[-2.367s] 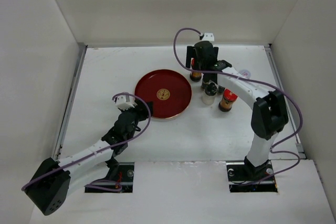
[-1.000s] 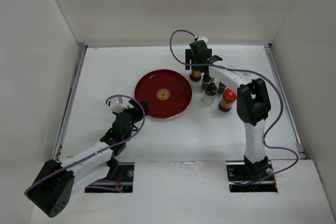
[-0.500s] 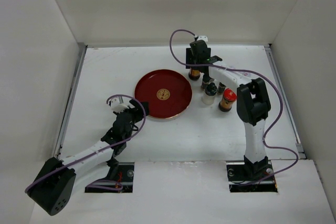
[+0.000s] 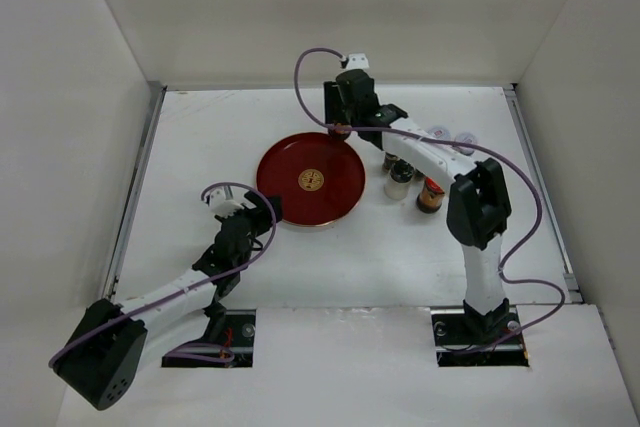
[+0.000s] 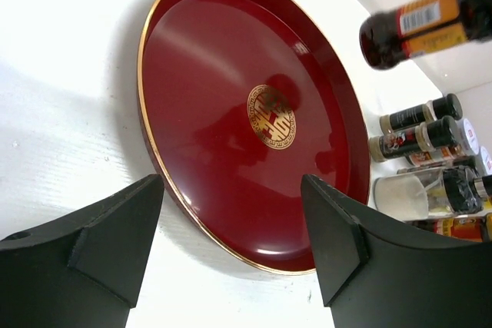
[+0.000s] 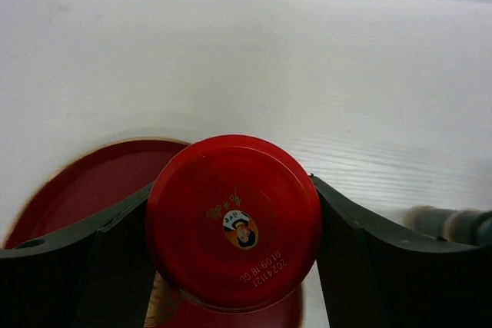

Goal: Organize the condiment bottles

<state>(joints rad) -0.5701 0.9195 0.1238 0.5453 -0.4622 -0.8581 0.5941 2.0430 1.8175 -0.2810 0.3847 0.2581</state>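
My right gripper [image 4: 343, 125] is shut on a dark jar with a red cap [image 6: 233, 220] and holds it in the air over the far right rim of the round red tray [image 4: 285, 162]. The jar also shows in the left wrist view [image 5: 419, 24], hanging above the tray [image 5: 207, 74]. The other condiment bottles stand in a cluster right of the tray: a second red-capped jar [image 4: 432, 193], a white-lidded jar [image 4: 398, 180] and slim black-capped bottles [image 4: 392, 159]. My left gripper [image 4: 262, 211] is open and empty at the tray's near left edge [image 5: 234, 213].
White walls close the table on the left, back and right. In the left wrist view the cluster lies at the right: two black-capped bottles [image 5: 419, 117] and a pale jar [image 5: 403, 193]. A blurred bottle [image 6: 453, 224] shows right of my right fingers.
My right gripper has lifted the red-capped jar out of the cluster and carried it left, to above the tray's far rim. The left arm has barely moved.
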